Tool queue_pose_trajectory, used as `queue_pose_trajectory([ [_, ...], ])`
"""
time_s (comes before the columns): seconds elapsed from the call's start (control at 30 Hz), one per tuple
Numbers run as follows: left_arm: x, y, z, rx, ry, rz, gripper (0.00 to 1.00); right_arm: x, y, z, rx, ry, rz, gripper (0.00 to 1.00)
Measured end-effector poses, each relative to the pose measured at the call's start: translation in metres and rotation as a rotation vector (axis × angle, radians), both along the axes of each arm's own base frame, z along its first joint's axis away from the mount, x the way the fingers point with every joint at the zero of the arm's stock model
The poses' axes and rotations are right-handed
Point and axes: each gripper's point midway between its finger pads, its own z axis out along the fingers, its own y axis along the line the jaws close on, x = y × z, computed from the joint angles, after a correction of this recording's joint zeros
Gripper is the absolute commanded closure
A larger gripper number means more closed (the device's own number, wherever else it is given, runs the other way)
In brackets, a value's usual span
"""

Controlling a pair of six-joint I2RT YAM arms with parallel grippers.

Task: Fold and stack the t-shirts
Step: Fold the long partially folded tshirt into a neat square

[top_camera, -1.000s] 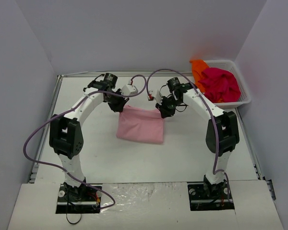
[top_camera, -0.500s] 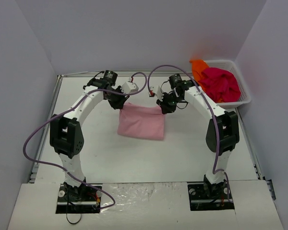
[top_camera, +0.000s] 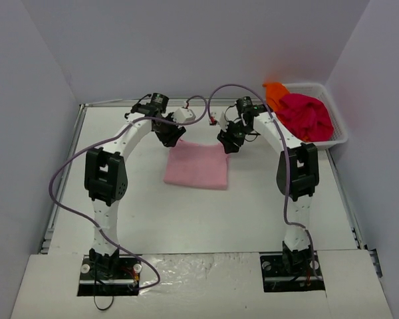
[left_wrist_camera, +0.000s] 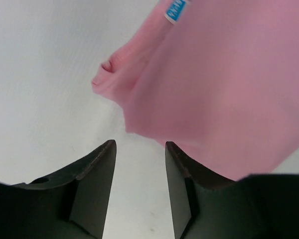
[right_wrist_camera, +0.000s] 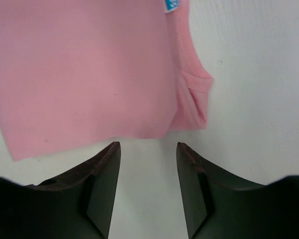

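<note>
A light pink t-shirt [top_camera: 196, 166] lies folded into a flat rectangle in the middle of the white table. My left gripper [top_camera: 172, 137] is open and empty just past its far left corner; in the left wrist view the pink cloth [left_wrist_camera: 224, 84] with a small blue label [left_wrist_camera: 175, 10] lies beyond the fingers. My right gripper [top_camera: 227, 143] is open and empty just past the far right corner; the right wrist view shows the pink cloth [right_wrist_camera: 84, 69] and bare table between the jaws. A magenta-red t-shirt [top_camera: 306, 116] and an orange one [top_camera: 274, 93] lie bunched in the basket.
A white plastic mesh basket [top_camera: 339, 136] stands at the far right corner of the table. Grey walls close in the table at the back and sides. Purple cables loop over both arms.
Both grippers have moved toward the far edge and let go of the pink t-shirt's far corners. The shirt now lies flat, shifted slightly farther back.
</note>
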Motion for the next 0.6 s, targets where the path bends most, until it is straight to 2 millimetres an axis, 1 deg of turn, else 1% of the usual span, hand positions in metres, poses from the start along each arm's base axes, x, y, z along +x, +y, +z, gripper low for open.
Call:
queue_pose_trajectory([
  [0.03, 0.008, -0.002, -0.003, -0.002, -0.003, 0.005, 0.46, 0.006, -0.001, -0.004, 0.002, 0.006, -0.011, 0.54],
  [0.07, 0.018, -0.004, -0.005, -0.004, -0.015, 0.007, 0.45, 0.021, -0.001, -0.01, 0.008, 0.001, -0.03, 0.54],
  [0.1, 0.025, -0.007, -0.007, -0.009, -0.015, 0.016, 0.45, 0.032, -0.002, -0.015, 0.013, -0.005, -0.044, 0.54],
  [0.13, 0.032, -0.008, -0.01, -0.013, -0.022, 0.023, 0.45, 0.042, -0.003, -0.02, 0.017, -0.011, -0.058, 0.54],
  [0.17, 0.037, -0.008, -0.012, -0.013, -0.028, 0.028, 0.45, 0.046, -0.005, -0.025, 0.017, -0.009, -0.069, 0.54],
  [0.23, 0.038, -0.005, -0.013, -0.007, -0.026, 0.041, 0.44, 0.047, -0.011, -0.03, 0.012, 0.005, -0.086, 0.54],
  [0.27, 0.038, -0.004, -0.01, -0.009, -0.034, 0.047, 0.44, 0.048, -0.012, -0.03, 0.012, 0.007, -0.091, 0.54],
  [0.33, 0.036, -0.002, -0.002, -0.018, -0.053, 0.062, 0.44, 0.049, -0.013, -0.023, 0.017, -0.005, -0.098, 0.54],
  [0.4, 0.026, 0.002, 0.008, -0.026, -0.063, 0.073, 0.44, 0.046, -0.012, -0.014, 0.023, -0.017, -0.099, 0.55],
  [0.5, 0.002, 0.01, 0.026, -0.043, -0.078, 0.091, 0.44, 0.033, -0.009, 0.002, 0.031, -0.028, -0.095, 0.66],
  [0.53, -0.005, 0.012, 0.032, -0.052, -0.084, 0.097, 0.44, 0.027, -0.007, 0.008, 0.033, -0.03, -0.09, 0.8],
  [0.6, -0.014, 0.013, 0.044, -0.082, -0.108, 0.115, 0.46, 0.018, -0.001, 0.019, 0.041, -0.04, -0.083, 0.93],
])
